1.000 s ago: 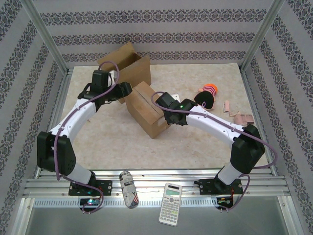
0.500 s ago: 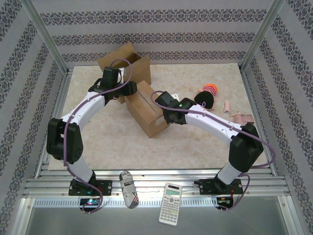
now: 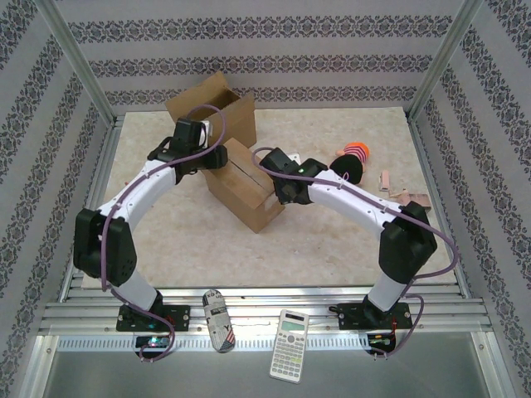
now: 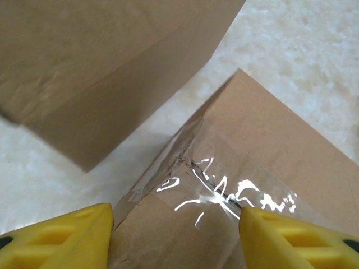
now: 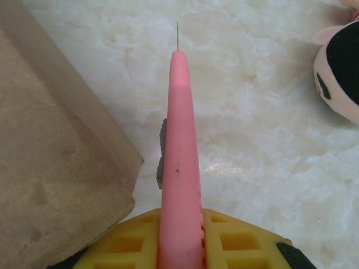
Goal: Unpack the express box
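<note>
The express box [image 3: 245,186] is a brown carton sealed with clear tape [image 4: 224,193], lying at mid-table. My left gripper [image 3: 217,157] hangs over its far left corner. In the left wrist view the yellow fingers [image 4: 61,238] stand wide apart, and the left gripper [image 4: 176,235] is open over the taped seam of the box [image 4: 269,145]. My right gripper [image 3: 278,163] is at the box's right end, shut on a pink cutter [image 5: 179,140] with a thin blade tip pointing away over bare table. The box edge [image 5: 50,168] lies just left of the right gripper [image 5: 180,235].
An opened empty-looking carton [image 3: 217,108] stands at the back left, close behind the sealed box [image 4: 101,67]. A plush toy [image 3: 353,162] and small pink pieces [image 3: 406,195] lie to the right. A calculator [image 3: 290,333] and a patterned case [image 3: 218,319] rest on the near rail.
The left arm lowered its gripper a little over the box's far corner. The box shifted slightly left and the right gripper moved only a little with the cutter.
</note>
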Motion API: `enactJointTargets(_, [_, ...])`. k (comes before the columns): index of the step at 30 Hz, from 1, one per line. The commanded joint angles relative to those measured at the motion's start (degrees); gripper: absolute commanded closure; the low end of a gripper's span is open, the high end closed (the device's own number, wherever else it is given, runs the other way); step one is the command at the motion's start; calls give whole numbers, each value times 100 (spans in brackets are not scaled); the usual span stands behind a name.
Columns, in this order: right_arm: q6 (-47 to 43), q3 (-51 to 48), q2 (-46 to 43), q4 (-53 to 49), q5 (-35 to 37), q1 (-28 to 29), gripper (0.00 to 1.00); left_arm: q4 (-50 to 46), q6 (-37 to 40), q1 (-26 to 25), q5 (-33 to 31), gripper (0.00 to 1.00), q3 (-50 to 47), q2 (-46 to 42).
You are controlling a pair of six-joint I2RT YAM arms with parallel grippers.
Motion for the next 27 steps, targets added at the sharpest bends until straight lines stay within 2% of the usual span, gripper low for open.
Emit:
enactJointTargets(1, [90,285,206,451,-300,39,100,-729,-100,-321,402,40,-343,-482])
enactJointTargets(9, [96,429,309,463,-328,45,100,-819,-334,-327,179,38,-952,-1285])
enactJointTargets(17, [109,341,132,437,-217,0,100,-1209,-462,-323,-895,32,-680,-1511])
enactJointTargets(20, [114,332,136,451,-222,-17,100,-1370,-468,-328,-1099,13,-526,-1644])
enactJointTargets(27, [169,367,202,475,-258,-34,100,-1535,-299,-326,-1406,6,-309,-1687])
